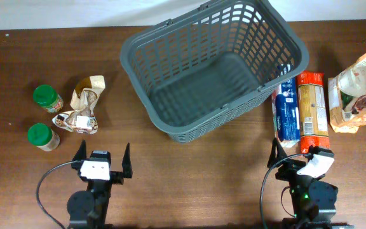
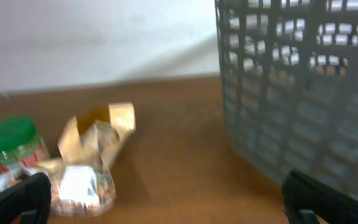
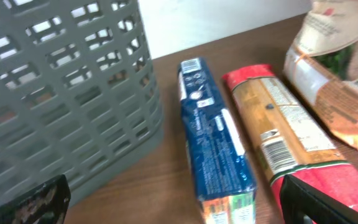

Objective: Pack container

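Both arms are black. The left arm carries a white rectangular block at the wrist, and the left gripper has two slim, tapering black fingers. A thin black cable loops beside it. The right arm bears a similar white housing, a black lead and a small green light.

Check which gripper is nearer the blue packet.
Right. The right gripper sits open just short of the blue packet's near end. The left gripper is far off to its left, near the green-lidded jars, past the basket.
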Robot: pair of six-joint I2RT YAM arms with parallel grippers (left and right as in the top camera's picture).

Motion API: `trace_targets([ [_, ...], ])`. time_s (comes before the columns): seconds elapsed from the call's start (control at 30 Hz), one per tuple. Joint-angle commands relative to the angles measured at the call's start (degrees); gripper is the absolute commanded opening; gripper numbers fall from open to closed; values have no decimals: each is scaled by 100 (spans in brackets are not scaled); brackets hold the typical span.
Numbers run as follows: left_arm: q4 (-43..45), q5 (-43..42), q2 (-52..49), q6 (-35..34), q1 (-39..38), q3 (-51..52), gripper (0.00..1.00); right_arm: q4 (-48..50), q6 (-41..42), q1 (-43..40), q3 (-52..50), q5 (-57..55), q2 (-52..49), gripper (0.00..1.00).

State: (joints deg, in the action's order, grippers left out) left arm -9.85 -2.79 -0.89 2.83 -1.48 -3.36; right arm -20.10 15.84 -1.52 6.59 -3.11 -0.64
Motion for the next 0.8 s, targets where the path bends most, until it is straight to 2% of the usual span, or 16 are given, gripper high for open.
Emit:
trace_targets([
  [0.0, -1003, -168, -197, -372, 13, -1121, 99, -306, -35, -37, 682, 452, -90, 99],
  [0.17, -2553, 131, -1438, -229, 13, -2914, 99, -1366, -236, -39, 2177, 483, -1078, 99],
  [0.33, -3292, 129, -3244, -103, 13, -4999, 99, -2365, -514, -39, 4308, 483, -2857, 99],
  [0.47, -4328, 127, -4800, -55, 13, -7071, 99, -3493, -514, -37, 6465, 501, -4374, 99],
  [0.6, -5357, 131, -5921, 1051, 13, -9127, 99, -5075, -509, -39, 8811, 505, -5661, 99],
  [0.67, -5554, 26, -6258, 1156, 13, -9812, 99, -5344, -461, -37, 9615, 579, -6096, 99],
  [0.77, -5622, -625, -6559, 1158, 13, -10432, 99, -5939, -466, -39, 10607, 1281, -6649, 99],
])
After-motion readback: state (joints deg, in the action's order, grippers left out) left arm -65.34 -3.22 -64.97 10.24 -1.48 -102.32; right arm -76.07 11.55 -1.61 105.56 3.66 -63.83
